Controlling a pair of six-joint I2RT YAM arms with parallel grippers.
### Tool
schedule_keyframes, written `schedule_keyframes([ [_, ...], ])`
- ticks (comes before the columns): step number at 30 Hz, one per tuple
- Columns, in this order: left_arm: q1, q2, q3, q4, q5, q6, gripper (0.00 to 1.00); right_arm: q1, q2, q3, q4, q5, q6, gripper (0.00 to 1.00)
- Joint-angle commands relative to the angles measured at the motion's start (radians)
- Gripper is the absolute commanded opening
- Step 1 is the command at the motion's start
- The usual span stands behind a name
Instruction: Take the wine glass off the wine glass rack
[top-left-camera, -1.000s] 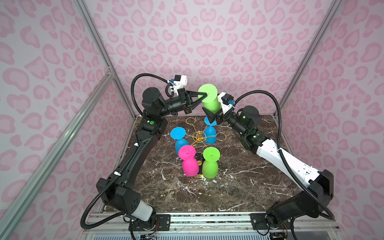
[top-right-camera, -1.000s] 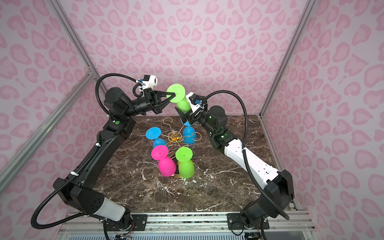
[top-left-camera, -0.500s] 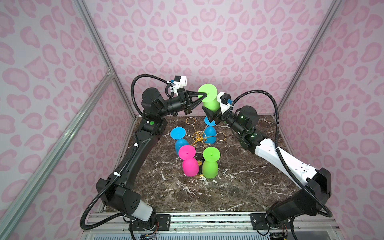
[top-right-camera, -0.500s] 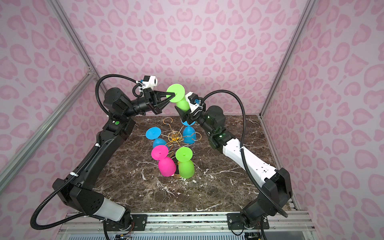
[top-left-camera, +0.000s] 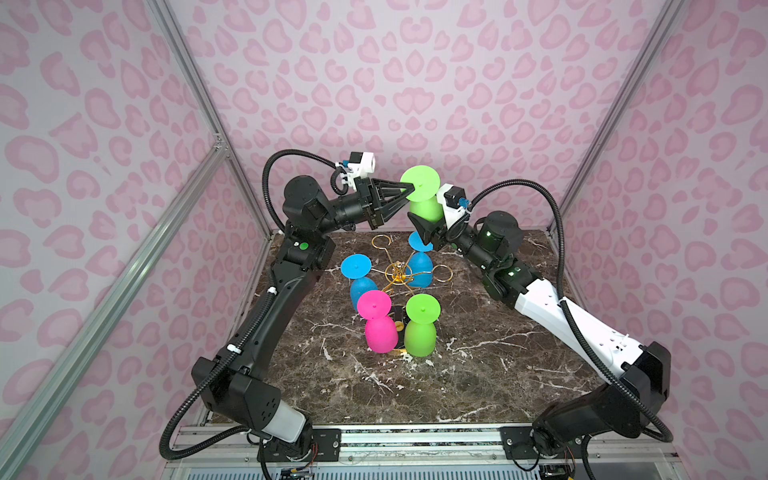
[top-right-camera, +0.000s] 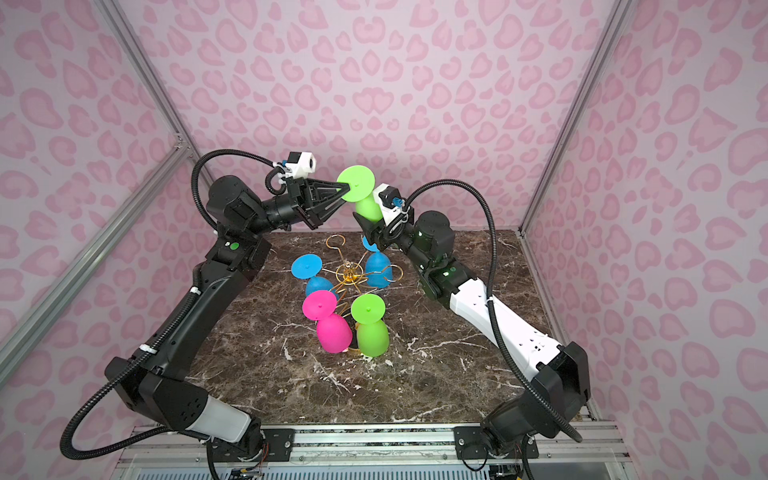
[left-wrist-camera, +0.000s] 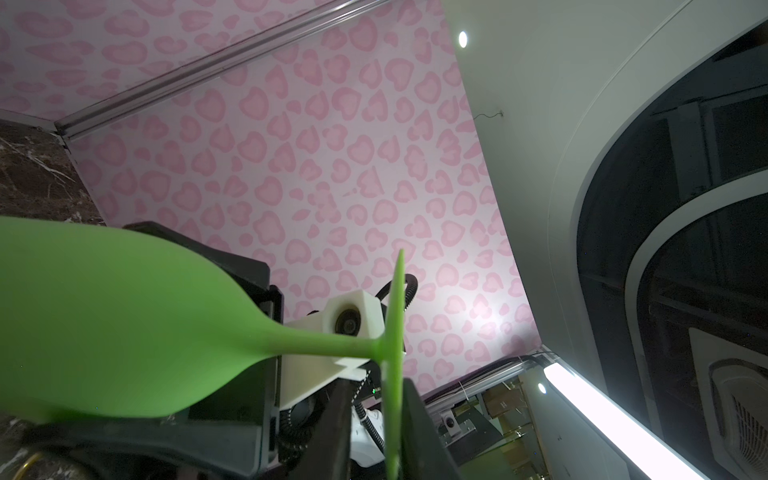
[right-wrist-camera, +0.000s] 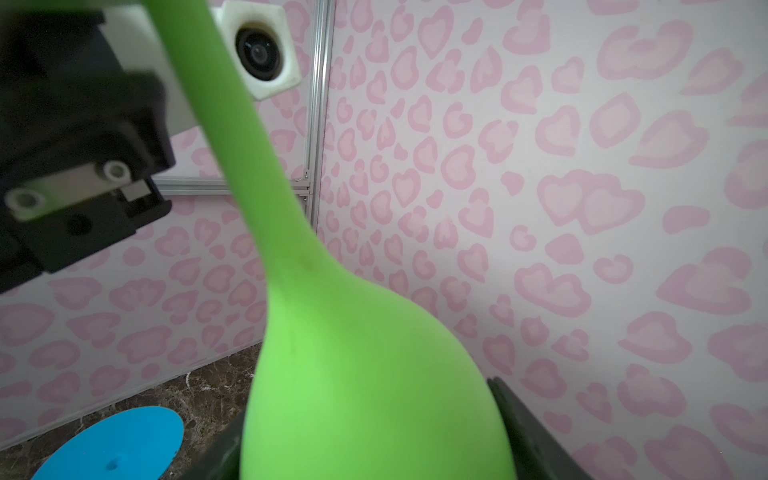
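Left wrist view: left gripper slightly apart around the foot of the green wine glass, right gripper clamped on its bowl. Handover, seemingly; next, left should retreat toward 9 o'clock.

wine glass: lime green | wine glass rack: gold | walls: pink leopard print

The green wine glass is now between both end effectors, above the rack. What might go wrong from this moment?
1. The left end effector shows a gap beside the foot of the lifted green wine glass, and the right end effector is clamped on its bowl. If that hold is not firm, the glass may drop.
2. The wine glass rack and a hanging blue glass are close below, so a drop could hit them.
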Motion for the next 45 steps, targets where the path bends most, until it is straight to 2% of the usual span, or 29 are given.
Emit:
schedule_keyframes([
  [1,0.000,-0.013,0.007,0.038,0.009,0.014,0.44,0.000,-0.030,0.016,-0.037,0.029,0.052,0.65],
  [4,0.002,-0.020,0.004,0.030,0.011,0.058,0.60,-0.001,-0.074,0.025,-0.129,0.056,0.066,0.64],
  [9,0.005,-0.041,-0.009,0.003,-0.004,0.205,0.67,-0.016,-0.156,0.059,-0.330,0.092,0.083,0.63],
  [10,0.006,-0.041,-0.010,-0.010,-0.008,0.248,0.71,-0.016,-0.168,0.071,-0.391,0.100,0.082,0.63],
  [11,0.009,-0.040,-0.012,-0.025,-0.014,0.293,0.84,-0.017,-0.180,0.112,-0.450,0.110,0.083,0.62],
  [12,0.012,-0.040,-0.019,-0.036,-0.026,0.329,0.87,-0.017,-0.189,0.128,-0.497,0.120,0.087,0.62],
  [21,0.007,-0.115,-0.164,-0.006,-0.294,0.729,0.86,-0.020,-0.257,0.237,-0.824,0.130,0.144,0.59],
  [27,-0.004,-0.219,-0.229,-0.005,-0.449,1.040,0.88,-0.020,-0.244,0.308,-0.951,0.139,0.175,0.57],
  [30,-0.006,-0.260,-0.269,0.001,-0.492,1.220,0.88,-0.020,-0.220,0.349,-1.009,0.132,0.184,0.56],
  [33,-0.008,-0.275,-0.297,0.003,-0.487,1.408,0.87,-0.020,-0.203,0.359,-1.023,0.109,0.196,0.56],
  [38,-0.027,-0.282,-0.334,0.005,-0.368,1.770,0.79,-0.020,-0.175,0.370,-1.028,0.083,0.219,0.56],
  [45,-0.035,-0.242,-0.298,0.005,-0.292,1.957,0.72,-0.018,-0.122,0.419,-1.070,0.049,0.241,0.54],
])
